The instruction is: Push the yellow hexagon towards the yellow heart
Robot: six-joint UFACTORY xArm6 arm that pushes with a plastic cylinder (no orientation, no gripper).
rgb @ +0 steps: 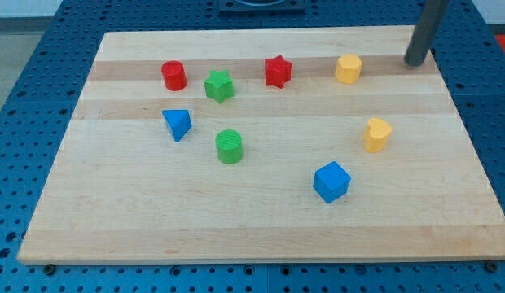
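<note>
The yellow hexagon (348, 68) sits near the view's top, right of centre on the wooden board (114, 220). The yellow heart (377, 134) lies below it and slightly to the right, at mid-height. My tip (414, 63) is at the view's top right, to the right of the yellow hexagon with a clear gap between them, not touching any block.
A red star (278, 72), green star (219, 85) and red cylinder (173, 76) line the top left. A blue triangle (177, 124) and green cylinder (230, 146) sit mid-left. A blue cube (331, 181) lies below the yellow heart.
</note>
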